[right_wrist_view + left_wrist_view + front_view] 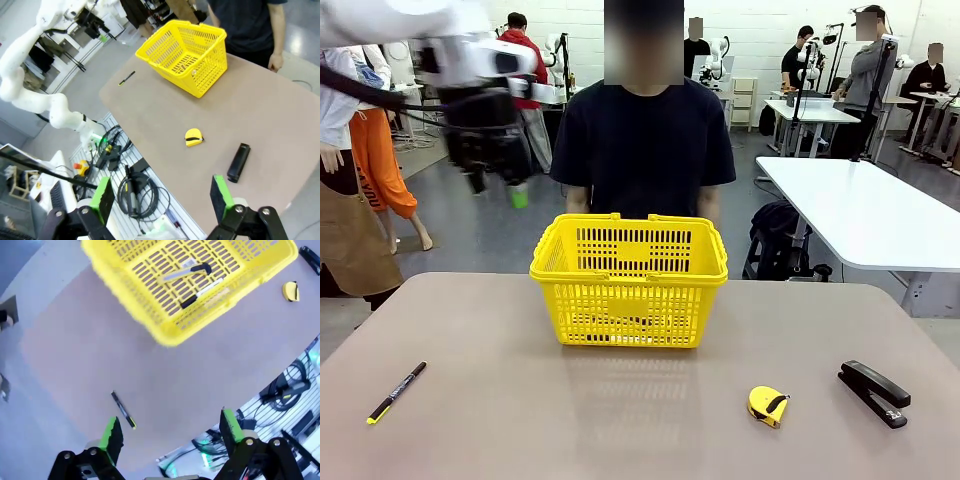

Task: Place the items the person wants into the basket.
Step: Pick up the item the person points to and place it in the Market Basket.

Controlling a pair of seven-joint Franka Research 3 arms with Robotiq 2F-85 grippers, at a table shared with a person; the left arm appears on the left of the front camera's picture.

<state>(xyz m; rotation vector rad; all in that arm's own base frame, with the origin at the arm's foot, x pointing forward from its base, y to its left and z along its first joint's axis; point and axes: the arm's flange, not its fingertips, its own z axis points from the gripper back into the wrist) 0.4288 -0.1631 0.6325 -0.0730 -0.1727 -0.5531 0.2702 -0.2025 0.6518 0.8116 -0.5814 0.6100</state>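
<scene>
1. Basket (620, 310): bright yellow plastic, rectangular, with lattice sides and its handles folded down. It stands upright mid-bench, toward the far edge.
2. Marker (202, 292): black cap, white barrel. It lies flat on the basket floor.
3. Utility knife (186, 273): blurred. It lies flat in the basket just beside the marker.
4. Pen (397, 392): thin and black with a yellow tip. It lies on the bench at the near left, well apart from the basket.
5. Person (645, 140): black T-shirt, standing just behind the basket.
</scene>
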